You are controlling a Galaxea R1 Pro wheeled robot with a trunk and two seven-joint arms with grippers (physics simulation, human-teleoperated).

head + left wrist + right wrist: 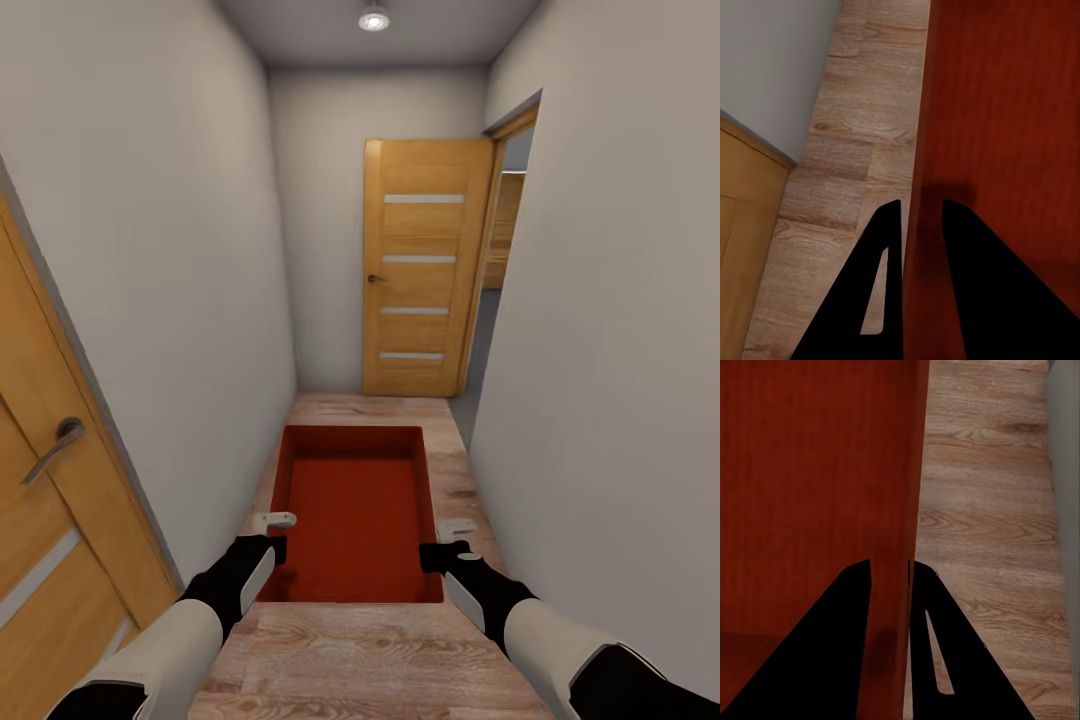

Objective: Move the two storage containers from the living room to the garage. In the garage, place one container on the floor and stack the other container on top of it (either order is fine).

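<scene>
Carrying one orange-red storage container (pixel 355 510) down a narrow hallway, the left gripper (pixel 268 540) and right gripper (pixel 447 545) clamp opposite long walls, its long axis pointing toward the open door (pixel 422 280).

— How many containers?
— One orange-red storage container (pixel 355 510).
— Grippers?
— Two: the left gripper (pixel 268 535) and the right gripper (pixel 447 540).
— Doors?
— Two wooden doors: the far door (pixel 423 268), the near door (pixel 50 520). One ceiling light (pixel 374 17).
</scene>
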